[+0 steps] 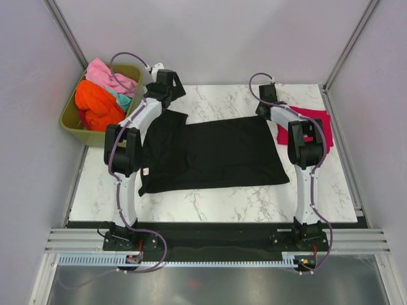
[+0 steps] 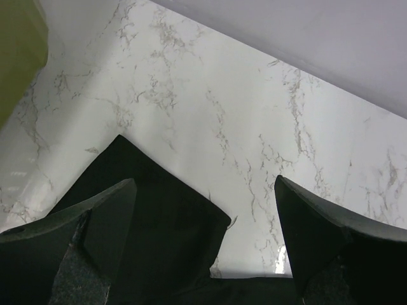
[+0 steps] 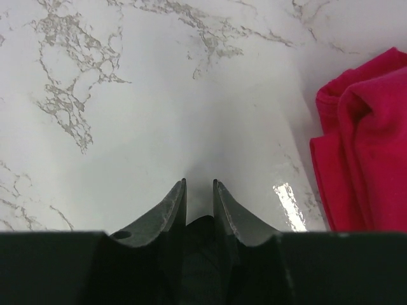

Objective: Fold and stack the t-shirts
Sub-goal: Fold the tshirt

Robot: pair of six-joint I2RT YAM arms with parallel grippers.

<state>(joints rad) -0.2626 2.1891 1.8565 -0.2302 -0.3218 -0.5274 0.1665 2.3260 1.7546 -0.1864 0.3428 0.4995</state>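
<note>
1. Left gripper (image 2: 205, 181): my jaws stand wide apart and hold nothing. They are poised over the far sleeve (image 2: 159, 216) of the black t-shirt (image 1: 216, 152). I judge the spread is set to take that sleeve edge for a fold.
2. Right gripper (image 3: 199, 183): jaws drawn nearly together, with dark cloth showing in the slit between them. I judge this a pinch on the black t-shirt's far right corner, held to keep the hem taut.
3. Table (image 1: 222, 203): marble-patterned and level, it serves as the folding surface.
4. Black t-shirt: spread flat mid-table between my two arms, collar end left, hem right, and not yet folded. Lying this way, its far edge is within reach of both grippers.
5. Olive-green tub (image 1: 70, 121): at the far left, on the table. It holds the orange t-shirt (image 1: 95, 108), pink t-shirt (image 1: 105, 75) and teal t-shirt (image 1: 124, 100), all bundled and awaiting their turn.
6. Red t-shirt (image 1: 321, 117): folded at the far right, apart from the black one. I judge it the base of the stack.
7. Neck label (image 1: 147, 171): small, showing at the shirt's left end beside my left arm. It confirms the collar side.
</note>
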